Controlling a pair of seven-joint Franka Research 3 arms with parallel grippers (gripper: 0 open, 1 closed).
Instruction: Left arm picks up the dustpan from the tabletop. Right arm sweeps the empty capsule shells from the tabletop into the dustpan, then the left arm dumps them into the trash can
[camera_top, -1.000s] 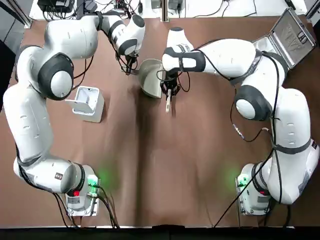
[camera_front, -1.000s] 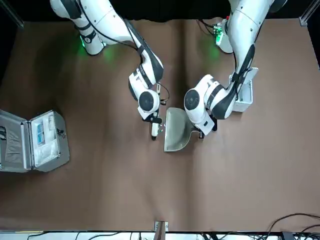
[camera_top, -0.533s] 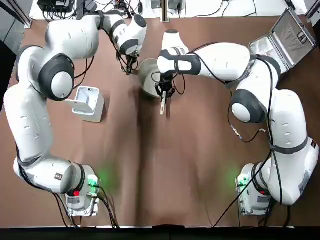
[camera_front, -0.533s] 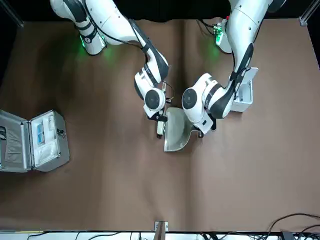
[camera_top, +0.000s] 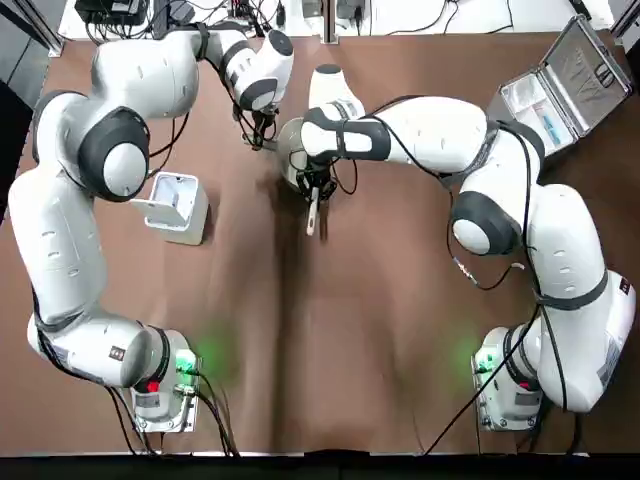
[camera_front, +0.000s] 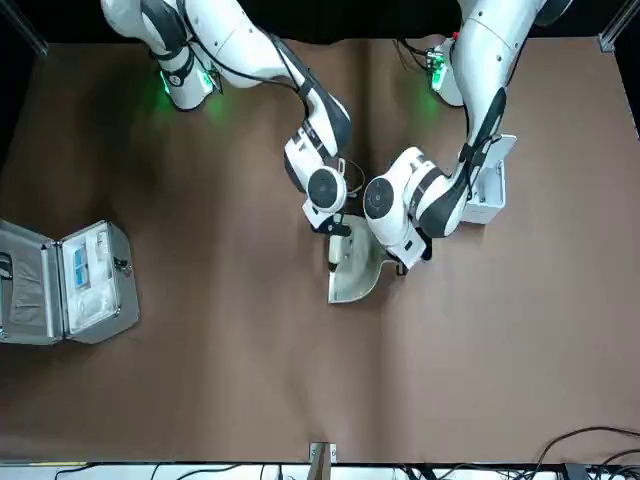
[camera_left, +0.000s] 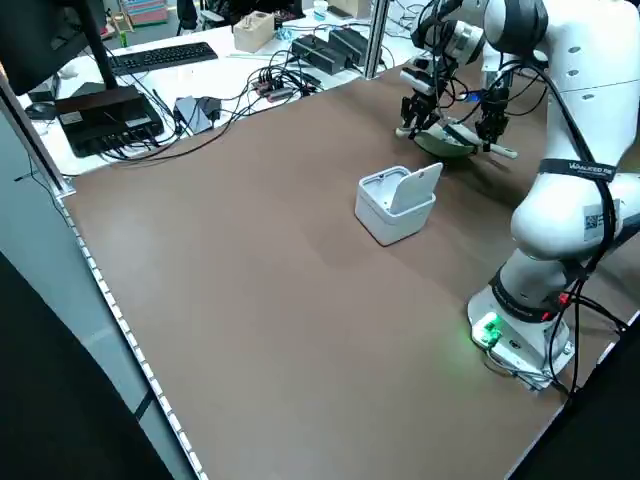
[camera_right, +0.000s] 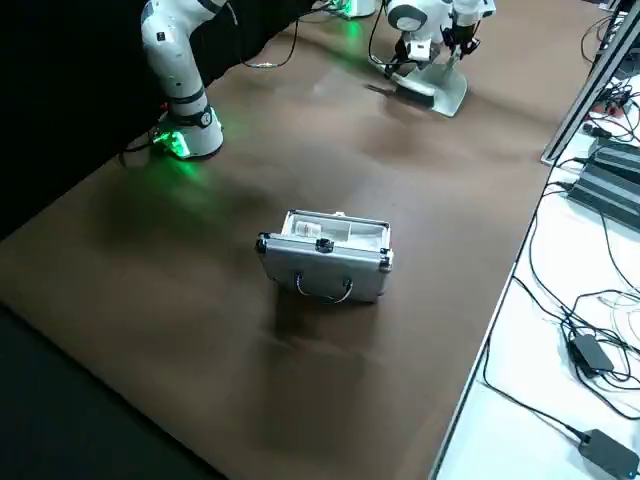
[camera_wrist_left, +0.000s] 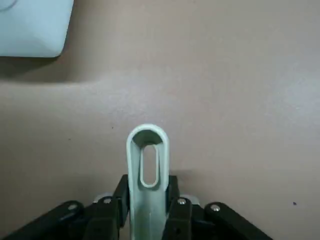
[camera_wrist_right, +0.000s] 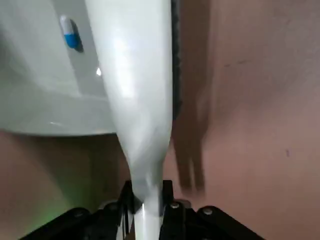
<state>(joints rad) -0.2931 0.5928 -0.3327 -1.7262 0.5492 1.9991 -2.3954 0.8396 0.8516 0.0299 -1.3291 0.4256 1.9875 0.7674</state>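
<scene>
At far left, the trash can (camera_top: 180, 222) stands with its lid open; dumping remains to be done. The left hand (camera_wrist_left: 148, 186) is clamped on the handle of the dustpan (camera_front: 350, 285), at the tabletop (camera_top: 350, 330). One capsule shell (camera_wrist_right: 69, 32) is in the pan. The right hand (camera_wrist_right: 148, 189) is clamped on the brush (camera_wrist_right: 131, 60) beside it; sweeping appears nearly complete.

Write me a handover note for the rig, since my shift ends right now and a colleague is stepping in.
Left gripper: shut on the dustpan's handle, left of the right gripper.
Right gripper: shut on the white brush, at the dustpan.
Trash can: on the tabletop, left side, lid open.
Done: dustpan and brush in hand; one blue-and-white capsule shell in the pan.
Left: check for stray shells, then dump into the trash can.
</scene>
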